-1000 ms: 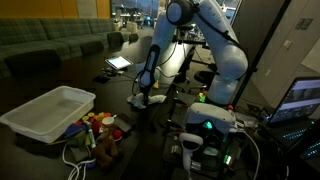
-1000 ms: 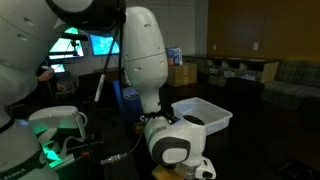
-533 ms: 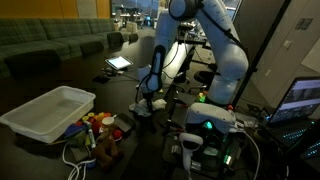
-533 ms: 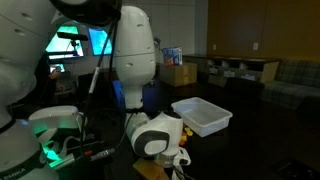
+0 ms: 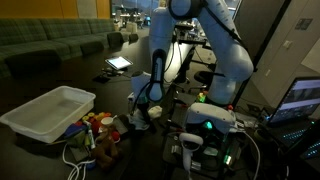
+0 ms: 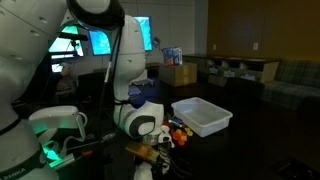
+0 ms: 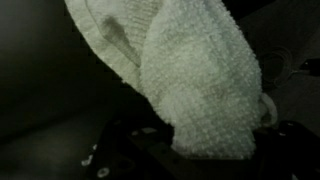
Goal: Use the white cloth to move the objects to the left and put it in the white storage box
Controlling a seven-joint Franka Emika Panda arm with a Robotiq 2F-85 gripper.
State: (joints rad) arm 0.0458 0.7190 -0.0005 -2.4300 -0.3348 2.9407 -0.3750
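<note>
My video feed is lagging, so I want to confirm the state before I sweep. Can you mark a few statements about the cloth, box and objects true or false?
1. The gripper holds the white cloth. True.
2. The white storage box is packed with objects. False: it looks empty.
3. The small objects lie outside the box, right beside it. True.
4. The cloth lies inside the box. False: it is at the gripper, apart from the box.

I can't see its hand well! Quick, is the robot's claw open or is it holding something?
Gripper: closed, holding the white cloth, as the wrist view shows.
</note>
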